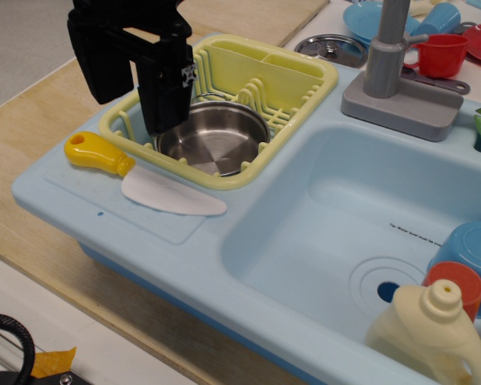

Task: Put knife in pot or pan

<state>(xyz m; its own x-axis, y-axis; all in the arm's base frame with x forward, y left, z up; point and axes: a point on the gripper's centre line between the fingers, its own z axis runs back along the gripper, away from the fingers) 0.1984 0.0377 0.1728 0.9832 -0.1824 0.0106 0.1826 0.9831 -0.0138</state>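
The knife (pixel 144 175) lies flat on the light-blue drainboard in front of the yellow rack, its yellow handle to the left and its white blade pointing right. The shiny steel pot (pixel 214 138) sits inside the yellow dish rack (pixel 301 87), empty. My black gripper (pixel 132 96) hangs over the rack's left end, just left of the pot and above and behind the knife's handle. Its two fingers stand apart with nothing between them.
The light-blue sink basin (pixel 345 224) lies to the right, with a grey faucet (pixel 393 56) behind it. A steel lid with a knob (pixel 330 48), a red cup (pixel 441 54), blue dishes, a cream bottle (pixel 429 337) and an orange cup (pixel 458 282) stand around.
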